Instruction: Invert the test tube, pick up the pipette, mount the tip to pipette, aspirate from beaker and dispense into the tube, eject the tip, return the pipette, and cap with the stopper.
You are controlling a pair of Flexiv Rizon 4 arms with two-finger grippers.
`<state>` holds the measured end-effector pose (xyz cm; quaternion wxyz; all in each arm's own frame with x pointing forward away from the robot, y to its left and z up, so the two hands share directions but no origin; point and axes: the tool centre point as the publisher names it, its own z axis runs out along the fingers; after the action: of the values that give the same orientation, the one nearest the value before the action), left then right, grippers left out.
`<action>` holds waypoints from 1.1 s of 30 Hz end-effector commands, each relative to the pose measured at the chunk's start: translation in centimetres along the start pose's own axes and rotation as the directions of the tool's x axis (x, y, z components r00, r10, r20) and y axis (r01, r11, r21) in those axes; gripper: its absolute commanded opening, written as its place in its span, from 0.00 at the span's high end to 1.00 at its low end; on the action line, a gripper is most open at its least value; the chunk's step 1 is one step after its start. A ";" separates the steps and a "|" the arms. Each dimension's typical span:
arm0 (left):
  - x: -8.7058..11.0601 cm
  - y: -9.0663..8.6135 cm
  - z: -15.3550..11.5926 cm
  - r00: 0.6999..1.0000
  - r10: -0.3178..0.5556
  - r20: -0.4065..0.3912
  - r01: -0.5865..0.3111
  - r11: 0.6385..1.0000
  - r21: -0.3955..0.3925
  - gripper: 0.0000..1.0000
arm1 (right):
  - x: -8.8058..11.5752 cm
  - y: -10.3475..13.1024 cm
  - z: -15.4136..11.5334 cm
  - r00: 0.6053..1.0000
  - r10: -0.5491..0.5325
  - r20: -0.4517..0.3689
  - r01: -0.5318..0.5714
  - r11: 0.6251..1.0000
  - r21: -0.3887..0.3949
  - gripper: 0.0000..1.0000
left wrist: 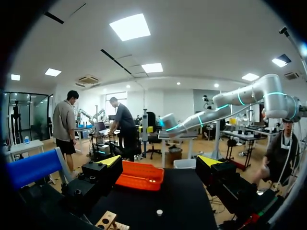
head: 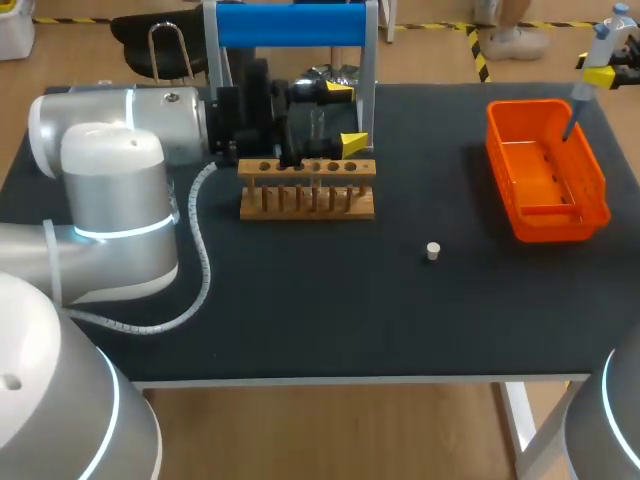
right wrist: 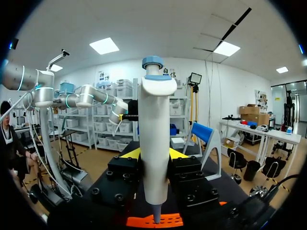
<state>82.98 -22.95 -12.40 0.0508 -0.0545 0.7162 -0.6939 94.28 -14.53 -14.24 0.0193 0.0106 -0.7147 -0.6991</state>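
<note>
My right gripper [head: 607,72] hangs at the far right, shut on the white pipette [head: 590,75]. The pipette's tip end points down over the orange tray [head: 545,205]. In the right wrist view the pipette [right wrist: 154,143] stands upright between the yellow-tipped fingers [right wrist: 178,153], with the tray [right wrist: 154,221] below. My left gripper [head: 340,117] is open just behind the wooden tube rack [head: 307,187]; a faint clear tube [head: 317,124] shows between its tips. In the left wrist view that gripper [left wrist: 160,160] holds nothing. A small white stopper [head: 433,251] lies on the black mat, and also shows as the stopper [left wrist: 159,212] ahead of the left fingers.
A blue-topped pipette stand [head: 290,25] rises at the back behind the rack, with a stool's shiny base on the floor beyond it. My left arm's big joints [head: 110,190] and its cable fill the mat's left side. The tray [left wrist: 141,176] lies ahead of the left gripper.
</note>
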 end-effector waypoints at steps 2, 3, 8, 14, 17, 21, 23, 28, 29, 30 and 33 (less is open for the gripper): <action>0.0 0.0 0.0 1.000 0.000 0.001 0.000 1.000 0.000 0.00 | 0.0 0.1 0.0 1.000 0.000 0.001 0.000 1.000 0.003 1.00; 0.0 0.0 0.0 1.000 0.000 0.001 0.000 1.000 0.000 0.00 | 0.0 0.1 0.0 1.000 0.000 0.001 0.000 1.000 0.003 1.00; 0.0 0.0 0.0 1.000 0.000 0.001 0.000 1.000 0.000 0.00 | 0.0 0.1 0.0 1.000 0.000 0.001 0.000 1.000 0.003 1.00; 0.0 0.0 0.0 1.000 0.000 0.001 0.000 1.000 0.000 0.00 | 0.0 0.1 0.0 1.000 0.000 0.001 0.000 1.000 0.003 1.00; 0.0 0.0 0.0 1.000 0.000 0.001 0.000 1.000 0.000 0.00 | 0.0 0.1 0.0 1.000 0.000 0.001 0.000 1.000 0.003 1.00; 0.0 0.0 0.0 1.000 0.000 0.001 0.000 1.000 0.000 0.00 | 1.7 0.1 2.0 1.000 0.007 0.007 -0.007 1.000 0.005 1.00; 0.0 0.0 0.0 1.000 0.000 0.001 0.000 1.000 0.000 0.00 | 2.5 0.1 3.0 1.000 0.010 0.009 -0.010 1.000 0.006 1.00; 0.0 0.0 0.0 1.000 0.000 0.001 0.000 1.000 0.000 0.00 | 4.6 0.2 6.2 0.999 0.031 0.011 -0.031 0.999 -0.017 1.00; 0.0 0.0 0.0 1.000 0.000 0.001 0.000 1.000 0.000 0.00 | 5.0 0.3 6.8 0.999 0.032 0.010 -0.032 0.999 -0.018 1.00; 0.0 0.0 0.0 1.000 0.000 0.001 0.000 1.000 0.000 0.00 | 5.4 0.3 7.4 0.999 0.033 0.010 -0.032 0.999 -0.018 1.00; 0.0 0.0 0.0 1.000 0.000 0.001 0.000 1.000 0.000 0.00 | 6.4 0.4 9.1 0.999 0.028 0.016 -0.028 0.999 -0.019 1.00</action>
<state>82.95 -22.97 -12.37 0.0509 -0.0549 0.7165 -0.6936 89.19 -7.96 -14.44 0.0596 0.0299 -0.7037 -0.7073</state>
